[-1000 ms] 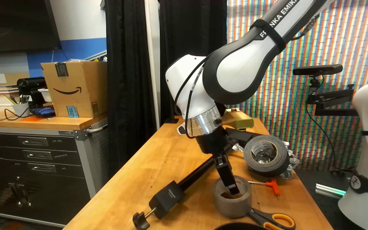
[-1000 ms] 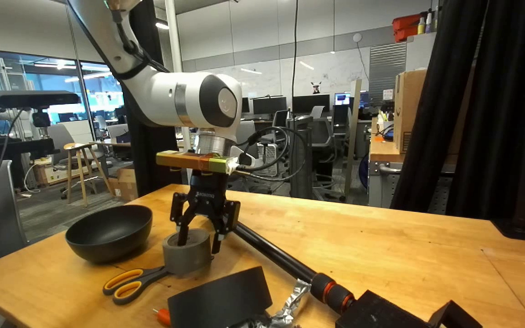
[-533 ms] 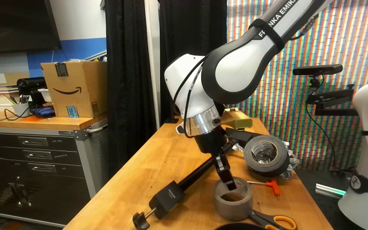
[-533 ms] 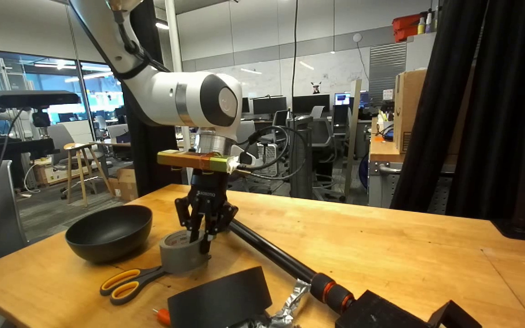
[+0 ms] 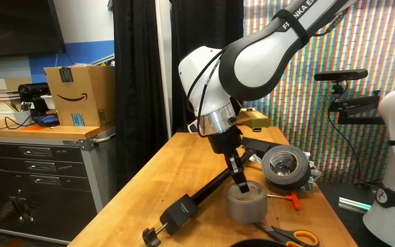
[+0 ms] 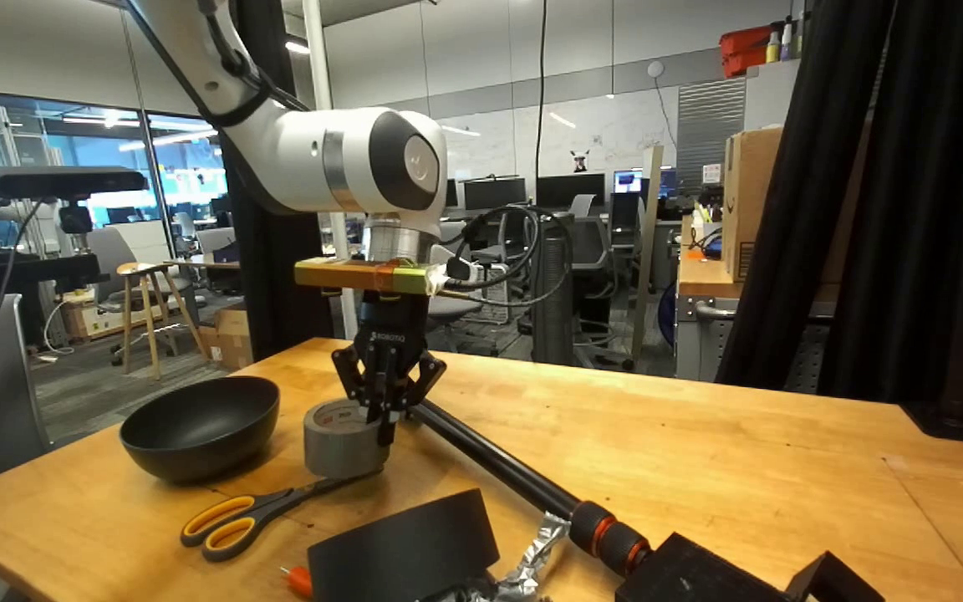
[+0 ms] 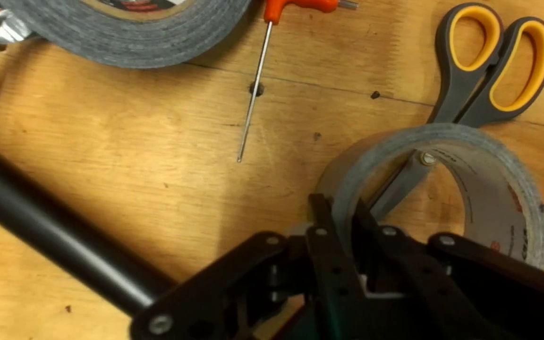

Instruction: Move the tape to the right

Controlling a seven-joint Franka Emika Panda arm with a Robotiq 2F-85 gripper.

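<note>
The tape, a thick grey ring with a pale inner core, shows in an exterior view, in another angle as a grey roll, and in the wrist view as a tape ring. My gripper is shut on its wall, one finger inside the hollow and one outside. The ring hangs slightly above the tabletop, hollow facing up, over the blades of the scissors. In an exterior view the gripper points down at the ring's right side, its inner fingertip partly hidden by the rim.
Scissors with orange-lined handles lie under and beside the tape. A black bowl stands close by. A long black bar runs past the gripper. A larger dark roll and an orange-handled hex key lie near the table edge.
The gripper has shut from a wide stance onto the tape's wall. Arm and tape have risen a little, and the scissors' blades, hidden before, now show beneath the ring.
</note>
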